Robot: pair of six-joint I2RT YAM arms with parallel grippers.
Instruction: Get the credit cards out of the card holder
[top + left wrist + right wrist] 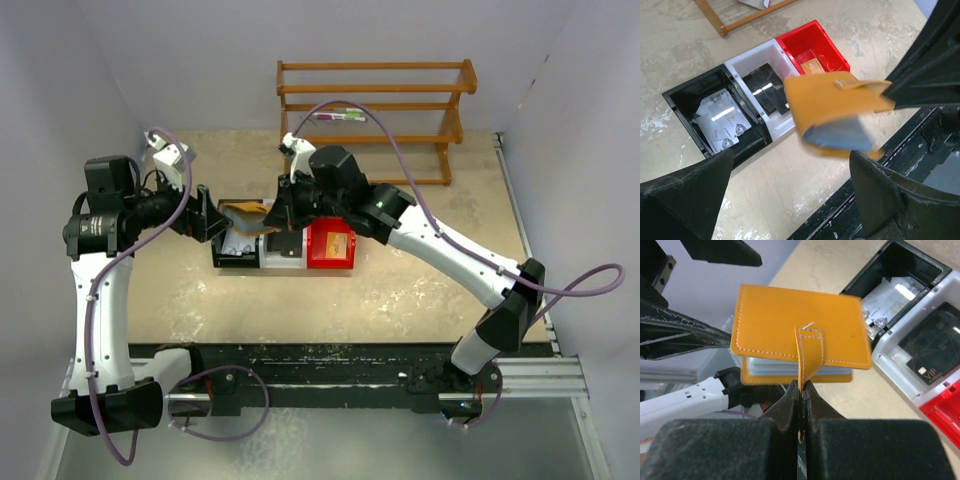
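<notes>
The tan-orange card holder (790,325) hangs closed in the air, its pale blue-grey inner sleeves showing at the edge. My right gripper (801,385) is shut on its strap (807,355). In the left wrist view the card holder (832,107) hovers between and just beyond my left gripper's (792,160) wide-open fingers, not touching them. Pale credit cards (720,120) lie in the black bin (677,95); dark credit cards (765,87) lie in the white bin (740,62). From above, both grippers meet at the card holder (245,212) over the bins.
A red bin (832,47) with a small orange item inside stands beside the white bin. A wooden rack (375,105) stands at the back of the table. A dark rail (330,365) runs along the near table edge.
</notes>
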